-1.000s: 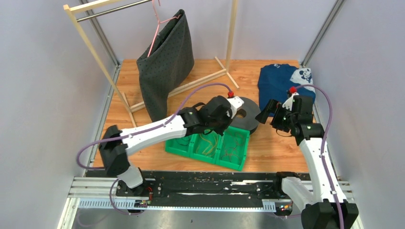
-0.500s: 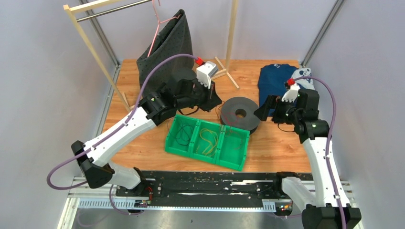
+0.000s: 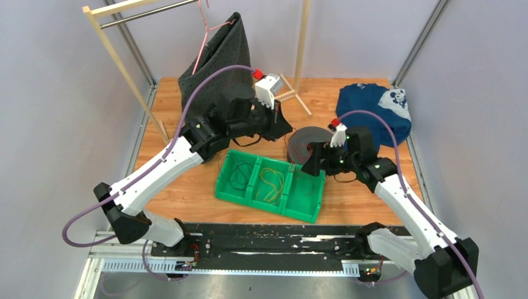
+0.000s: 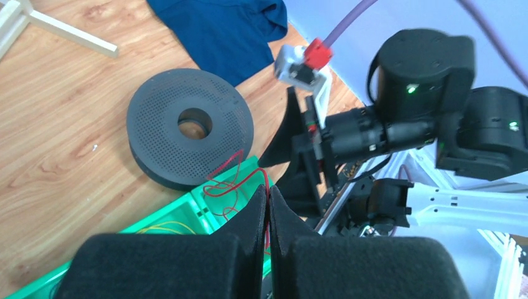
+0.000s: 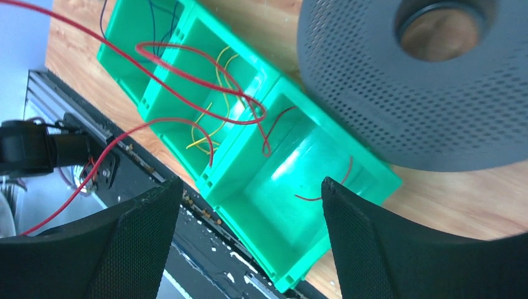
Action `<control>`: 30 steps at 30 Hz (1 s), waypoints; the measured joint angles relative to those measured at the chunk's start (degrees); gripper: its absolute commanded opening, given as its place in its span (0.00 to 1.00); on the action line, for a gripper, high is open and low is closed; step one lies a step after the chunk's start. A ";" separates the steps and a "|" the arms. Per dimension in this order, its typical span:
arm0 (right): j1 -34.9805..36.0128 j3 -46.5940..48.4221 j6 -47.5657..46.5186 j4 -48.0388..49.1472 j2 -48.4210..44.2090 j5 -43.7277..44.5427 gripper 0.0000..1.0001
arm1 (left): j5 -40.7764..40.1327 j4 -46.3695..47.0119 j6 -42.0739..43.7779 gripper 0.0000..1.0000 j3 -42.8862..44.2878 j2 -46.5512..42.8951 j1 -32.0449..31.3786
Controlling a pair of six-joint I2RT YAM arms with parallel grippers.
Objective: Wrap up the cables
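My left gripper point(image 3: 283, 128) is shut on the thin red-brown cable point(image 4: 266, 177) and holds it up behind the green three-part bin point(image 3: 261, 207). From the closed fingertips point(image 4: 269, 190) the cable loops down over the bin and the black perforated spool point(image 4: 155, 137). My right gripper point(image 3: 313, 163) is open and empty, hovering over the bin's right compartment point(image 5: 249, 180), beside the spool point(image 5: 405, 106). The yellow cable point(image 5: 212, 124) lies in the middle compartment. The dark cable point(image 3: 236, 177) lies in the left one.
A dark dotted garment point(image 3: 218, 87) hangs on a pink hanger from a wooden rack at the back left. A blue shirt point(image 3: 373, 106) lies at the back right. A black rail point(image 3: 268, 240) runs along the near table edge.
My left gripper has risen higher, pulling the red-brown cable up. My right arm has swung left from the blue shirt to over the bin.
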 measured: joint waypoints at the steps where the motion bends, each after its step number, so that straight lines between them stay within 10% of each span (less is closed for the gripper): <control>1: 1.16 -0.81 0.59 0.90 0.61 0.22 0.84 | 0.20 0.04 -0.26 0.00 0.00 0.02 0.02; 30: 6.88 2.29 0.94 6.27 -4.68 -9.90 0.80 | 4.70 -3.78 -17.99 0.00 1.84 8.52 6.38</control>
